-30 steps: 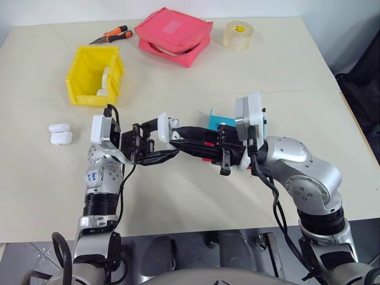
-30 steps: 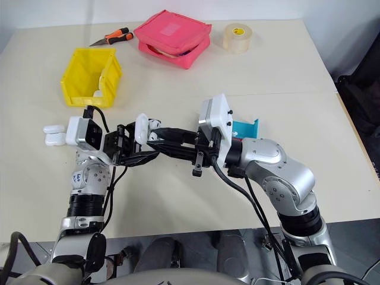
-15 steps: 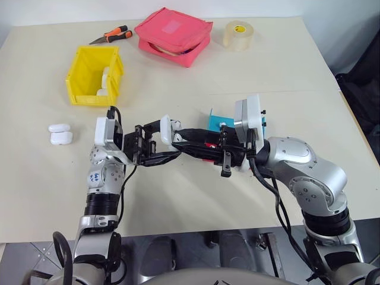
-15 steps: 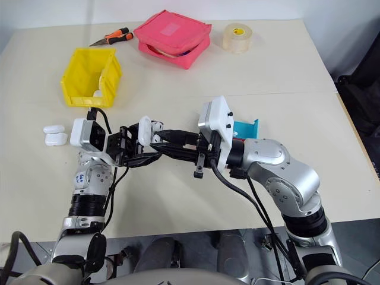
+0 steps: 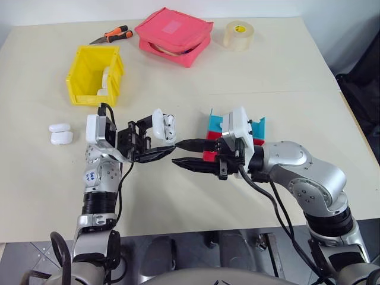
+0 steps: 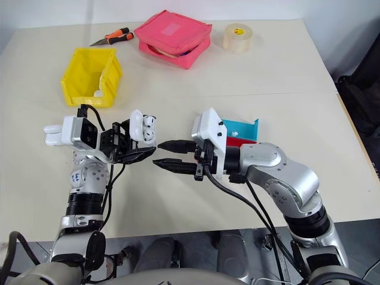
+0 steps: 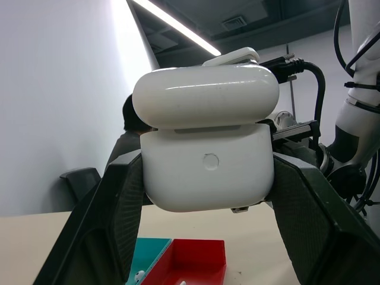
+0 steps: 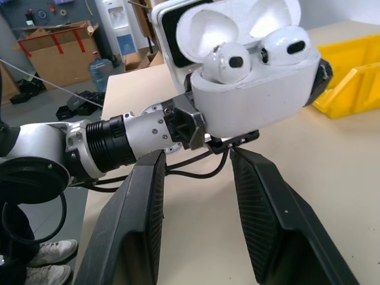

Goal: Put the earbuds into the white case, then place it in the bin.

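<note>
Left gripper [image 5: 155, 148] clamped on the white case [image 5: 162, 125], lid open, both earbuds [image 8: 228, 61] seemingly seated inside, right gripper [image 5: 180, 153] just beside it, fingers apart and empty, yellow bin [image 5: 83, 77] near the table's far left corner

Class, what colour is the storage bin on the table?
Bright yellow; the bin shows best in the left eye view.

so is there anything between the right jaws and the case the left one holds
Nothing. In the left eye view the right gripper sits just short of the white case clamped in the left gripper, with only a bare gap of table showing between them.
</note>
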Motion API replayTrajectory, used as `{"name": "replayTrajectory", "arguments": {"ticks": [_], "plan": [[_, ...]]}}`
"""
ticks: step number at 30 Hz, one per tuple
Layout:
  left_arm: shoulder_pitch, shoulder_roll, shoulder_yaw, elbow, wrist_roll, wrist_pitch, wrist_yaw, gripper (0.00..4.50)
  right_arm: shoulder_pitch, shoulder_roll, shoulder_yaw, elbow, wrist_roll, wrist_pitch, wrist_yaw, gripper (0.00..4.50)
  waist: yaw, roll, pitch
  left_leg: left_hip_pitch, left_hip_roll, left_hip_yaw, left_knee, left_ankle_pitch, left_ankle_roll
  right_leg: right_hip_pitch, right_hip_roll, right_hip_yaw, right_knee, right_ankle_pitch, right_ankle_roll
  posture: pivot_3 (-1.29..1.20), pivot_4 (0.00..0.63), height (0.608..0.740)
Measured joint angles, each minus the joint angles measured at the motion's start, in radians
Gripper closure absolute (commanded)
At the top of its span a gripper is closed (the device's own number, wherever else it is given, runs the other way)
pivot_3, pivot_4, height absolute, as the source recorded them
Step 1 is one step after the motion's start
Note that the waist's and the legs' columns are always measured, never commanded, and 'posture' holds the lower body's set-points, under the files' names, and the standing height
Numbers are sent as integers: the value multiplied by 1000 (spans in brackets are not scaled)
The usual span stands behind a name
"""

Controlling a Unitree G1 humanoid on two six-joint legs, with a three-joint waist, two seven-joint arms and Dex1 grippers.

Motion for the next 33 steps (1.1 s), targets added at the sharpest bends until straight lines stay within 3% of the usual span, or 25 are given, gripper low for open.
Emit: {"name": "replayTrajectory", "arguments": {"ticks": [8,11,15,19,21,27,33], "plan": [[-4,117,-22,8,95,-1,24,1707,1,-141,-81,-1,-32,20,3,2699,3,0,0,0,0,0,0,0,0,0,0,0,0,0,0,0,150,740],[-27,157,-67,32,200,-24,61,1707,-24,-180,-93,-1,-49,41,-4,3254,5,0,0,0,0,0,0,0,0,0,0,0,0,0,0,0,150,740],[-54,173,-125,56,302,-75,101,1707,-147,-179,-94,-4,-49,102,-56,4485,4,0,0,-1,0,0,0,0,0,-2,0,0,0,0,0,0,150,740],[-85,169,-157,83,346,-115,129,1707,-311,-159,-43,-4,-51,233,-114,4485,2,0,0,-1,0,1,0,0,0,-3,0,0,0,0,0,0,150,740],[-101,166,-165,114,367,-118,154,1707,-367,-156,42,7,-82,301,-122,4485,1,0,0,-2,0,1,0,0,0,-3,0,1,0,0,0,0,150,740],[-117,166,-197,141,408,-123,188,1707,-418,-109,153,63,-162,313,-111,4485,-2,0,0,-3,0,1,0,0,0,-4,0,1,1,0,0,0,150,740],[-124,165,-202,159,417,-144,198,1707,-475,-62,182,124,-223,274,-67,4485,-4,0,0,-3,0,2,0,0,0,-5,0,1,1,0,0,0,150,740]]}}
